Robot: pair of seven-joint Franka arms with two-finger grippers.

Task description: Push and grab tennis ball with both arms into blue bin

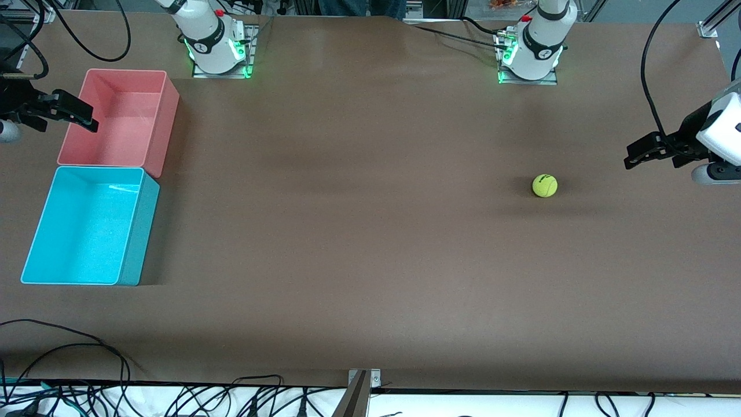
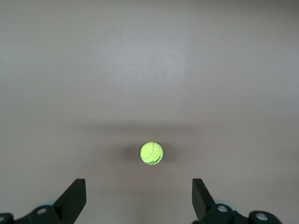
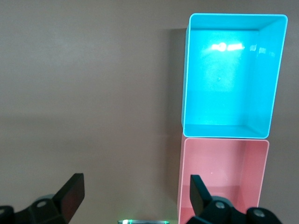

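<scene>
Two arms idle at the table ends. Tennis ball (image 1: 545,186) sits on the table (image 1: 359,231), well apart from blue bin (image 1: 87,226). Left gripper (image 1: 637,153) near ball, wide open, empty, probably lined up to push. Right gripper (image 1: 87,119) over pink bin (image 1: 124,119) rim, open, empty, waiting.

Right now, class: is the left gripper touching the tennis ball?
Apart. The left wrist view shows bare table between the open left gripper and the tennis ball; the front view shows the same gap.

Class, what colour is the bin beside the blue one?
Pink bin, clearest in the front view.
</scene>
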